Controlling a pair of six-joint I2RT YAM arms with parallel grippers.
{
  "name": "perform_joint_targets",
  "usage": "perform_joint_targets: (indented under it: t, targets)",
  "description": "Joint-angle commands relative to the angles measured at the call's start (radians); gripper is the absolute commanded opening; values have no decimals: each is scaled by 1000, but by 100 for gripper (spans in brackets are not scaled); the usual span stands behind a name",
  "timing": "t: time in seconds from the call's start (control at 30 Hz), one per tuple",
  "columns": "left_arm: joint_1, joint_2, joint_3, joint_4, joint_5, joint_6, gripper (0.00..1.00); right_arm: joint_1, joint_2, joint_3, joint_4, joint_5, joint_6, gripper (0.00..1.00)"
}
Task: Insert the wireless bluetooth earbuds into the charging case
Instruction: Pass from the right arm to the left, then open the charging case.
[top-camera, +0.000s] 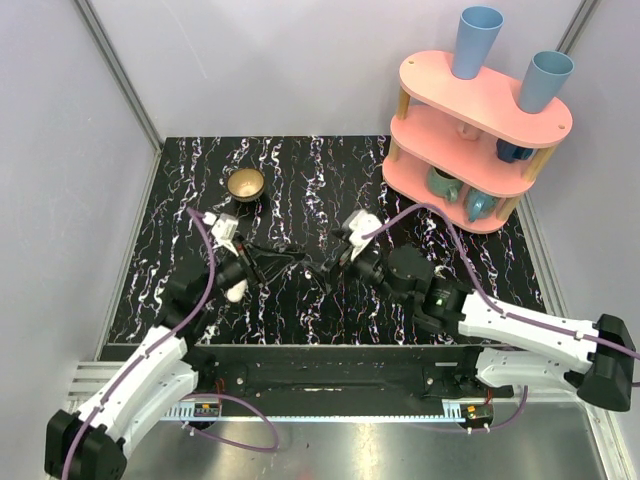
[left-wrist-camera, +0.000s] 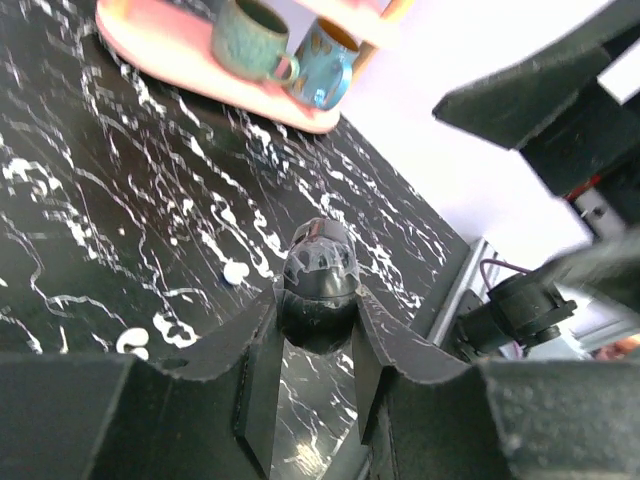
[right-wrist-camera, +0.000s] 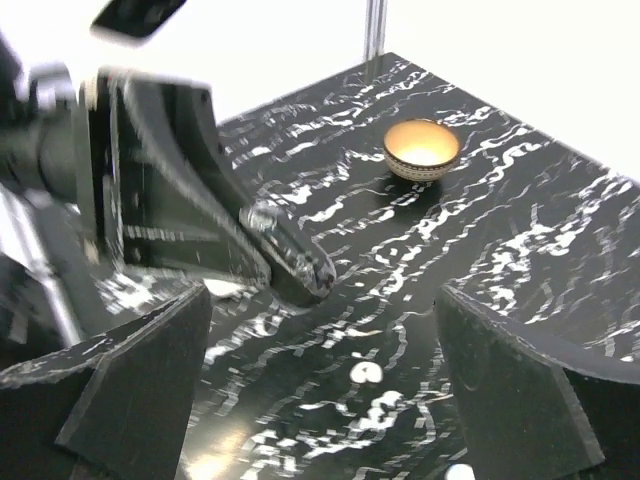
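Left hand (left-wrist-camera: 318, 302) was clamped on a dark oval thing (left-wrist-camera: 318, 272) — right hand (right-wrist-camera: 322, 310) gaped wide, empty; earbud (left-wrist-camera: 235, 272) lay on the table (left-wrist-camera: 100, 200).

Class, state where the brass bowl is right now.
In the top view the brass bowl stands back left on the marbled table, beyond the left arm, well left of the pink shelf.

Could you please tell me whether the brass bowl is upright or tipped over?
Upright: the brass bowl sits on its base, mouth facing up.
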Motion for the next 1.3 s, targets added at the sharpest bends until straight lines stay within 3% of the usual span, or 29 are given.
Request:
perform_joint_targets:
  t: [0.0, 0.1, 0.17, 0.33, 0.7, 1.27]
  targets:
    - [-17, -133, -118, 351, -99, 118, 0, 4, -41, 152, -184, 113, 460, 99]
    - [-22, -184, -156, 437, -116, 171, 0, -31, -36, 167, -210, 93, 706, 100]
    - [-25, -186, -161, 460, -113, 185, 0, -101, -23, 167, -212, -25, 869, 100]
    - [-39, -157, -238, 736, -91, 162, 0, -256, -1, 79, -119, -262, 1198, 100]
    - [-82, -97, -267, 867, -100, 174, 0, -260, 125, 52, 156, -419, 1372, 98]
    - [-105, -77, -284, 862, -173, 205, 0, -257, 177, 84, 190, -550, 1375, 79]
